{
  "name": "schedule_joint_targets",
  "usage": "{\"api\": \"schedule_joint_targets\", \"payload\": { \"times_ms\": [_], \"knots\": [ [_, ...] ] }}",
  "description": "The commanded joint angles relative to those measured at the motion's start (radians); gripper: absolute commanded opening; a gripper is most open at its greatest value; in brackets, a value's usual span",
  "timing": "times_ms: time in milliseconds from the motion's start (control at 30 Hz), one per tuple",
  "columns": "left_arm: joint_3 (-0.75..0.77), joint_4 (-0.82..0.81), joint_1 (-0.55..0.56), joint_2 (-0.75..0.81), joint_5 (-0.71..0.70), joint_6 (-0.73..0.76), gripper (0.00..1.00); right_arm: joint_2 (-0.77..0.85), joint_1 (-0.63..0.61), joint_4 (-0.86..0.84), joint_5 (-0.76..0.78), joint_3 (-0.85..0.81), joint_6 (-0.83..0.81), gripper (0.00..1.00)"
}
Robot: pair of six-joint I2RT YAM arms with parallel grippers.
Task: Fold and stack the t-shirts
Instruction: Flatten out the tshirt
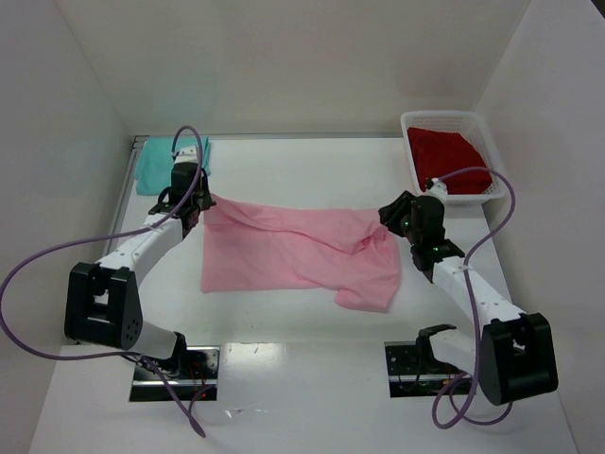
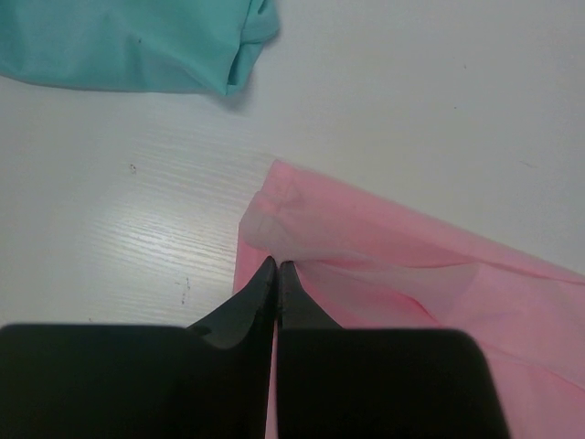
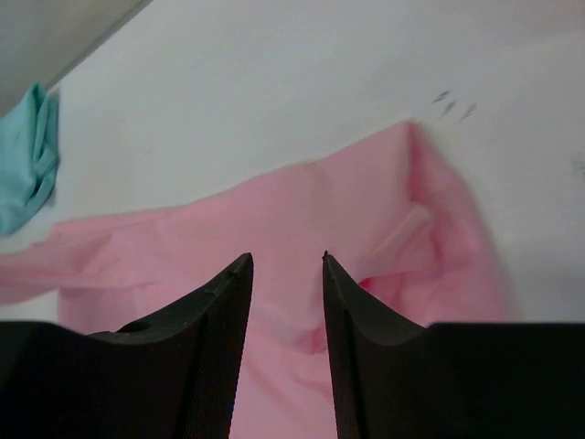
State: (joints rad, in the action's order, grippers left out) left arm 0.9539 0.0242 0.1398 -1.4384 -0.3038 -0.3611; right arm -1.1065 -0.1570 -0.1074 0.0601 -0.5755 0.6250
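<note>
Three t-shirts are in view. Far left, the teal t-shirt point(image 1: 170, 163) lies at the back corner of the table point(image 1: 302, 170). Near it, the left gripper point(image 2: 277, 267) is closed, its jaws pressed together and seemingly pinching the upper left corner of the pink t-shirt point(image 1: 284, 251), which lies spread but rumpled across the middle. At the shirt's right end the right gripper point(image 3: 287, 258) hangs over bunched cloth with its jaws apart, holding nothing. Far right, the red t-shirt point(image 1: 449, 161) fills a white basket point(image 1: 408, 123).

With only one corner pinched, a pull by the left arm would likely drag the whole shirt and bunch it rather than flatten it. So thin a pinch could also slip. Folding over the crumpled right side would lock the wrinkles in.
</note>
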Motion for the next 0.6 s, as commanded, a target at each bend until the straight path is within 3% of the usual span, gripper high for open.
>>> {"api": "schedule_joint_targets", "payload": {
  "times_ms": [0,233,300,433,567],
  "knots": [
    [0.037,-0.027,-0.006,-0.023,0.026,0.028,0.0,-0.062,-0.127,-0.052,-0.005,0.014,0.045,0.43],
    [0.037,-0.027,-0.006,-0.024,0.026,0.028,0.0,-0.069,-0.162,-0.066,0.037,0.057,0.102,0.43],
    [0.037,-0.027,-0.006,-0.024,0.026,0.028,0.0,-0.069,-0.162,-0.049,0.059,0.057,0.102,0.49],
    [0.037,-0.027,-0.006,-0.033,0.035,0.028,0.0,-0.069,-0.162,-0.034,0.072,0.057,0.111,0.49],
    [0.037,-0.027,-0.006,-0.033,0.035,0.028,0.0,-0.137,-0.162,-0.058,0.061,0.066,0.122,0.49]
  ]
}}
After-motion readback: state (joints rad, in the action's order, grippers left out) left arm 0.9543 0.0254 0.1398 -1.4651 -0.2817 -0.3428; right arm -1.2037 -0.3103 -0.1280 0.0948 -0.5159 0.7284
